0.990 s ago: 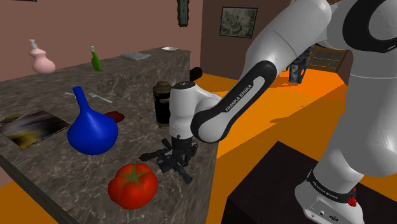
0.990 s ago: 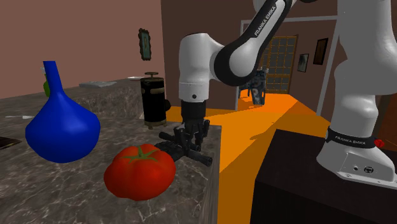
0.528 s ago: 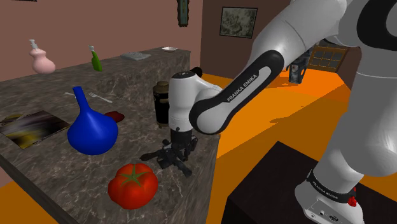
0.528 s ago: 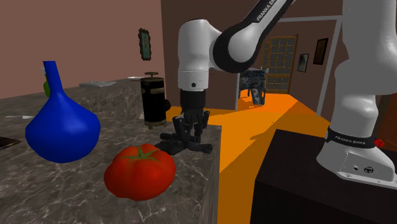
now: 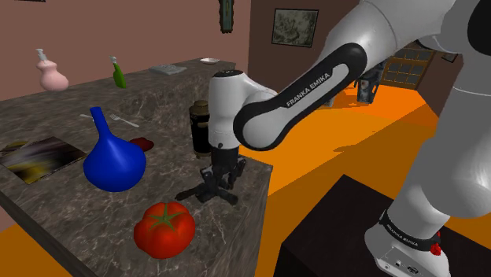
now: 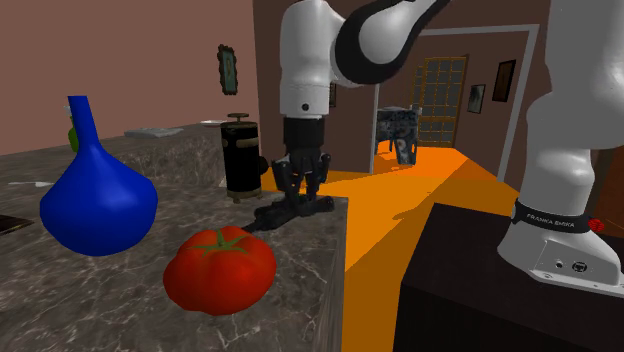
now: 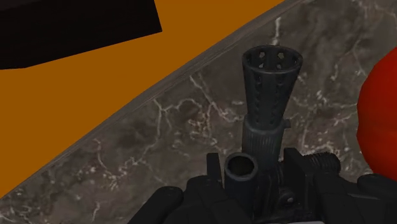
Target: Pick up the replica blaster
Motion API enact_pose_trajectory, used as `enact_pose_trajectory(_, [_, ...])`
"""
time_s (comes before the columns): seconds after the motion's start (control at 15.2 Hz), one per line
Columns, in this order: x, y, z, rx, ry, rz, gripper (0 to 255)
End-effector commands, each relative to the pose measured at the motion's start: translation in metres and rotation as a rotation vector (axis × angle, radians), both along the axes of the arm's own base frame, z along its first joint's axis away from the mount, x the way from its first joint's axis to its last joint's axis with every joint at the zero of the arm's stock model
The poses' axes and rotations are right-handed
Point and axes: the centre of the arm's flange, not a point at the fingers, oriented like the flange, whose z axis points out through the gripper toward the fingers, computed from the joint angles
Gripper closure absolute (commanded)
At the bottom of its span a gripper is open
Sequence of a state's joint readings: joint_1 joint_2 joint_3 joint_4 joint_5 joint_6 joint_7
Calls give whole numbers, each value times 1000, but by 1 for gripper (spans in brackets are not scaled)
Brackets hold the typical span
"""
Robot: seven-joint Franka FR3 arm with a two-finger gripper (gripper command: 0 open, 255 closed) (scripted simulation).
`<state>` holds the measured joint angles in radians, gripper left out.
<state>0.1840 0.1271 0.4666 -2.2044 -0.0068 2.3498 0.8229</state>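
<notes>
The arm has risen since half a second ago. The pincer [image 6: 300, 190] is clamped on the replica blaster [image 6: 285, 213] and tips it up off the marble bench [image 5: 67, 203] (one end looks barely clear), so the lift seems under way. Nearest lies a red tomato [image 5: 164, 228], then a blue vase [image 5: 114, 163] and a dark canister [image 5: 200, 130]. Beyond are orange floor [image 5: 315, 169] and brown walls [image 5: 157, 31].

"What's that arm of yours like?"

"My arm [image 5: 370, 35] is all rounded, glossy white shells with dark bands at the joints. One black strip carries white lettering [image 5: 312, 81], FRANKA EMIKA."

"And the hand?"

"My gripper [image 6: 303, 188] is black all over, under a white wrist. Down at the foot [image 5: 393, 250] there's a black lettered ring [image 6: 553, 215] and a small red dot [image 5: 434, 249]."
</notes>
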Motion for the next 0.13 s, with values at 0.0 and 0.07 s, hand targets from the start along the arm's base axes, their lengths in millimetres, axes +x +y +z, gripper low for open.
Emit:
enact_pose_trajectory(0.0, [0, 1, 6, 0, 0, 0, 255])
enact_pose_trajectory(0.07, [0, 1, 6, 0, 0, 0, 255])
